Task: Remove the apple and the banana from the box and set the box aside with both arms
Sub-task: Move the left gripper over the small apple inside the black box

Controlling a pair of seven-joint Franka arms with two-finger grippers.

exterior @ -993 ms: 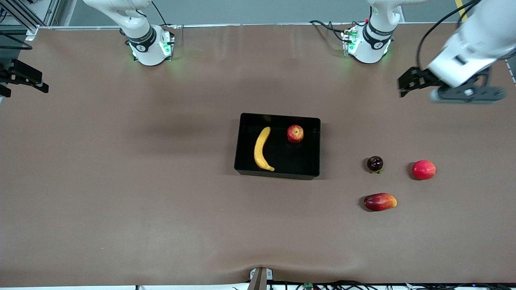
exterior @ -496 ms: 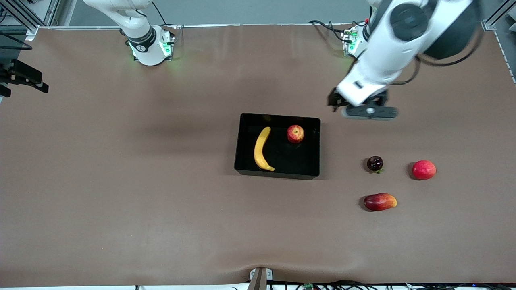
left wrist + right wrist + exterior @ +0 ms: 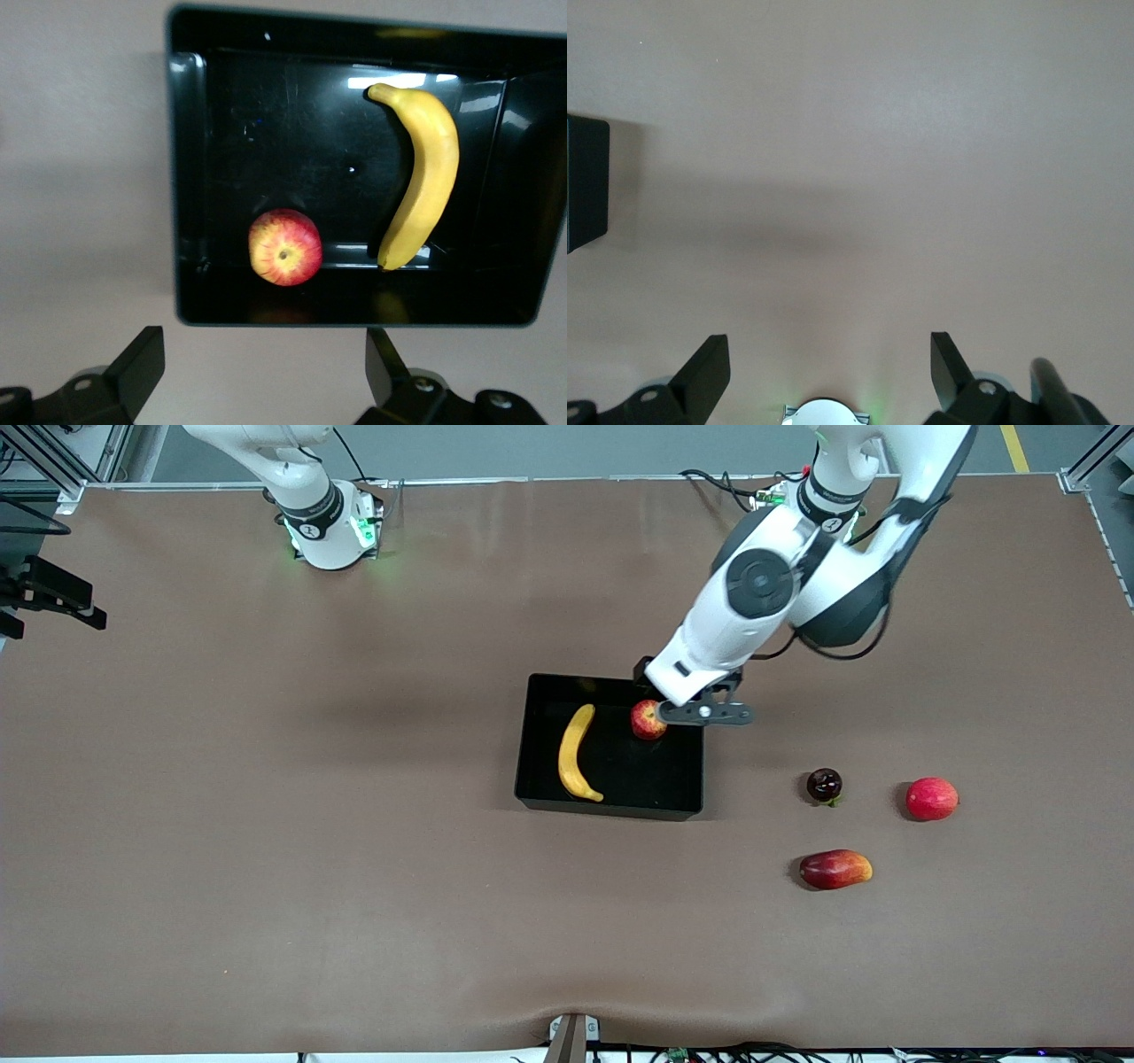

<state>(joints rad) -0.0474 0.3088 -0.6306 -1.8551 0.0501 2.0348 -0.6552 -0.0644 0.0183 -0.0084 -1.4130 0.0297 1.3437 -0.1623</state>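
Brown surface (image 3: 266, 824) throughout. Left gripper (image 3: 266, 390), jaws spread and empty, hovers over the box (image 3: 532, 726) edge by the apple (image 3: 648, 720); the banana (image 3: 574, 753) lies inside too. Right gripper (image 3: 830, 381), jaws apart, waits over bare surface.

I counted one black bin (image 3: 609, 808) on the table. In it lay one banana (image 3: 574, 755) and one red-and-yellow apple (image 3: 647, 723). Out on the mat I saw three loose fruits: one dark cherry-like fruit (image 3: 824, 785), one round red fruit (image 3: 931, 798), and one mango (image 3: 834, 869).
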